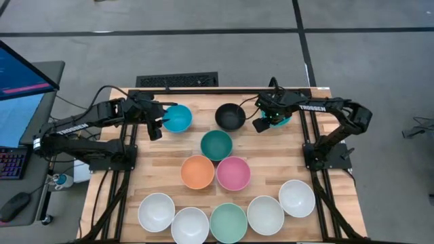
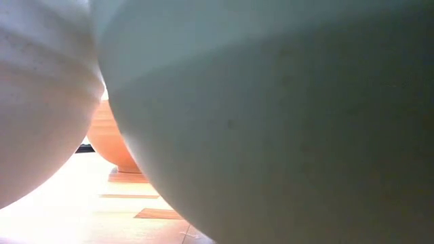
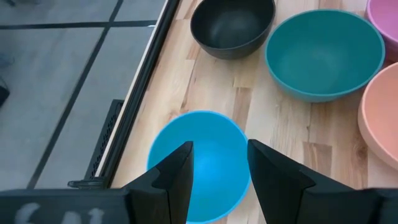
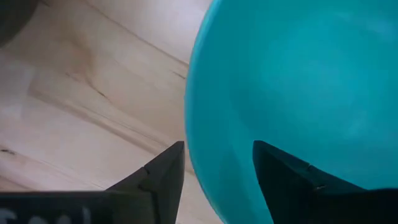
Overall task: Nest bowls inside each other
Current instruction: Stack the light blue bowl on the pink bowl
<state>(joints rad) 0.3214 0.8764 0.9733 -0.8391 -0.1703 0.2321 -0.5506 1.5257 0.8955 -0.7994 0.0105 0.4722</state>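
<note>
Wooden table (image 1: 169, 152) (eleven bowls), right gripper (image 4: 217, 165) straddling turquoise bowl's (image 4: 298, 93) rim.

In the high view, the turquoise bowl (image 1: 279, 119) is being largely hidden by the right gripper (image 1: 266, 122) above it. In the right wrist view that bowl is being cut off by the picture's edges. In the low view, nearly everything is being blocked by a mint green bowl (image 2: 285, 115) and a white bowl (image 2: 41, 95) close to the lens; only a sliver of the orange bowl (image 2: 112, 142) is being shown between them. The pink bowl (image 3: 385, 15) is being cropped in the left wrist view.
</note>
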